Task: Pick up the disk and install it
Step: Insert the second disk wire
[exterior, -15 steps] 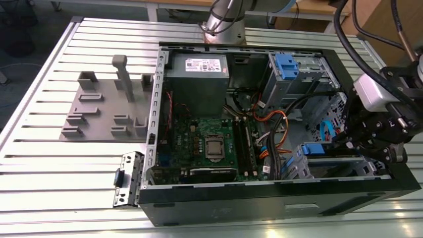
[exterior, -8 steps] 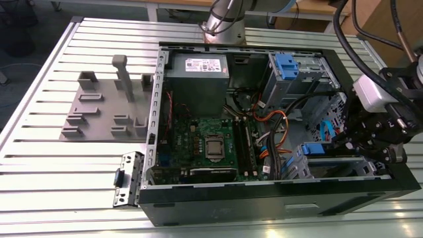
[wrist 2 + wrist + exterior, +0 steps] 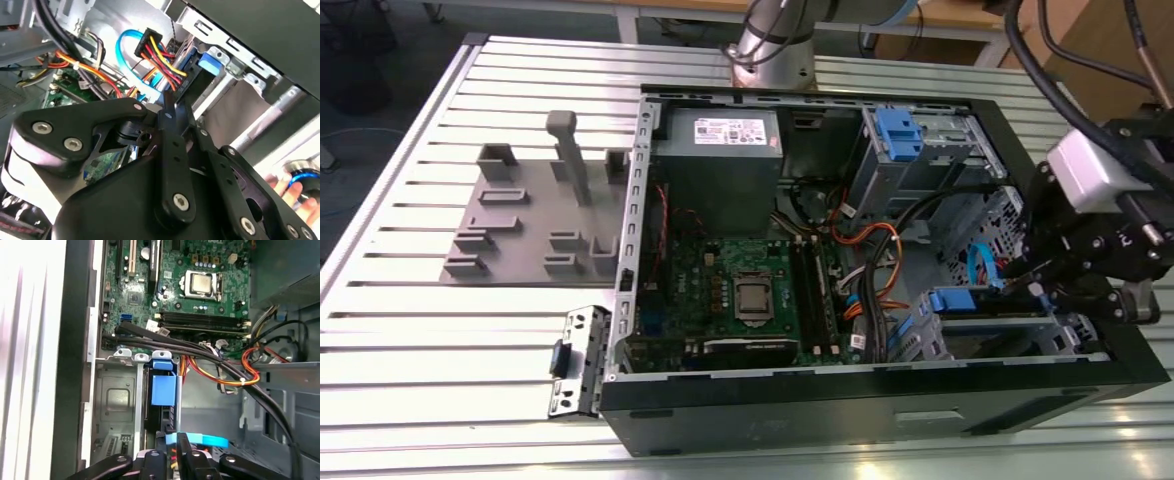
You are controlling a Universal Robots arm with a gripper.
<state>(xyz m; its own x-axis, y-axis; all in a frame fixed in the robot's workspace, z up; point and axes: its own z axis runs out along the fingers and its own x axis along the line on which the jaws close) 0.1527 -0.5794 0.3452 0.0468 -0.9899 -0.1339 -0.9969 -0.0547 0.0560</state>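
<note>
The disk (image 3: 994, 328) sits edge-on in the lower drive cage of the open computer case (image 3: 854, 400), at the exterior view's right. Its blue bracket (image 3: 953, 300) faces the motherboard. In the first wrist view the disk (image 3: 161, 415) shows as a dark edge behind the blue bracket tab (image 3: 163, 388). My gripper (image 3: 1034, 288) hangs over the case's right wall, just behind the cage. Its fingers are slightly open, with nothing visible between them, and the gripper (image 3: 183, 442) (image 3: 169, 107) is beside a light-blue cable (image 3: 200, 440) and coloured power wires (image 3: 160, 55).
A grey metal box with a white sticker (image 3: 720, 150) and the green motherboard (image 3: 747, 290) fill the case's left half. A blue latch (image 3: 897, 128) tops the upper cage. A grey fixture (image 3: 520, 225) lies on the slatted table. A person's fingers (image 3: 290, 189) show outside the case.
</note>
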